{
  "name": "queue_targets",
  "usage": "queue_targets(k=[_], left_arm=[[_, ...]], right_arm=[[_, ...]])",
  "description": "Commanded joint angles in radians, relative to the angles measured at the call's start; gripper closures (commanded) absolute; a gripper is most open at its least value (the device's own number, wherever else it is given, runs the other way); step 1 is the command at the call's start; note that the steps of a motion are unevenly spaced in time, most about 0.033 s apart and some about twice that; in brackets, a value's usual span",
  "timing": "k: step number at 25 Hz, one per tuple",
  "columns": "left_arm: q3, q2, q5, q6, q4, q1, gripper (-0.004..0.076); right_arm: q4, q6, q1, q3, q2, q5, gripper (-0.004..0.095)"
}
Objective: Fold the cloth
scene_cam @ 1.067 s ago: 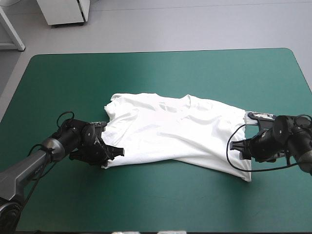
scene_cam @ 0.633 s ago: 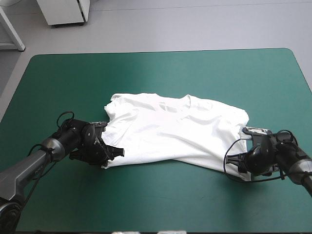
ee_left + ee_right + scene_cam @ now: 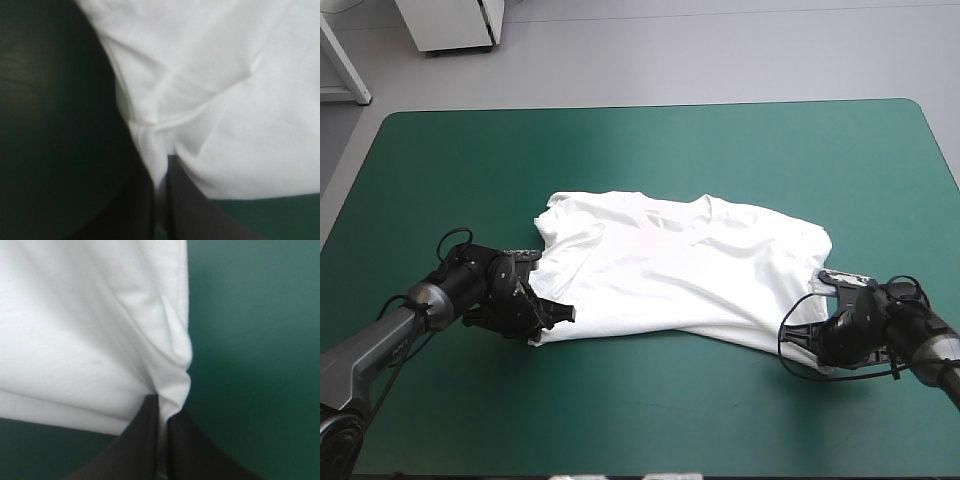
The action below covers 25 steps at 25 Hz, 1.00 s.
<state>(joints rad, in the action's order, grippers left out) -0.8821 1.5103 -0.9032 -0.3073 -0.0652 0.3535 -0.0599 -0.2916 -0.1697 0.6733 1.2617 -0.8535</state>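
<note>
Counted: one T-shirt (image 3: 680, 265), two grippers, one counter (image 3: 650, 150) under a teal-green cover.

T-shirt: white, short-sleeved, spread nearly flat about the middle of the counter, somewhat nearer the near edge than the far one, well apart from all four edges. Long way lying left to right. Neckline dip seen on the side toward the far edge. Shallow creases across the middle. Near hem slanting, closer to the near edge at its right end. Small bump of a corner at the far-left end.

Left gripper (image 3: 558, 313): low on the counter at the T-shirt's near-left corner. Left fingers (image 3: 142, 210) black, all but together, clamped on a pinched ridge of white fabric, with folds fanning away ahead of them. Teal-green cover visible beside and under that corner.

Right gripper (image 3: 812, 338): low on the counter at the T-shirt's near-right corner. Right fingers (image 3: 142, 437) black, all but together, clamped on a gathered bit of the hem. Fabric bunched into a rounded pucker just ahead of the tips, cover showing on the side away from the T-shirt.
</note>
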Motion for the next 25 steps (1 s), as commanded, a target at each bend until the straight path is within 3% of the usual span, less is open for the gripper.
queue_targets(k=[1,7,12,20,25], left_arm=[[-0.052,-0.006,-0.019,0.015,0.087,-0.003,0.0733],[-0.32,-0.032,-0.102,0.075,0.14,-0.003,0.0733],[-0.486,-0.01,-0.059,0.09,0.178,-0.003,0.0733],[-0.708,0.143,-0.06,0.09,0.297,-0.003,0.0733],[-0.868,0.271,-0.059,0.102,0.336,-0.003,0.0733]], right_arm=[[0.035,0.002,0.0,0.088,-0.016,-0.095,0.0925],[0.045,0.078,0.0,0.362,-0.014,-0.18,0.0925],[0.112,0.078,0.0,0.495,0.007,-0.157,0.0925],[0.209,0.076,0.0,0.712,0.161,-0.131,0.0925],[0.21,0.076,0.032,0.867,0.305,-0.12,0.0925]])
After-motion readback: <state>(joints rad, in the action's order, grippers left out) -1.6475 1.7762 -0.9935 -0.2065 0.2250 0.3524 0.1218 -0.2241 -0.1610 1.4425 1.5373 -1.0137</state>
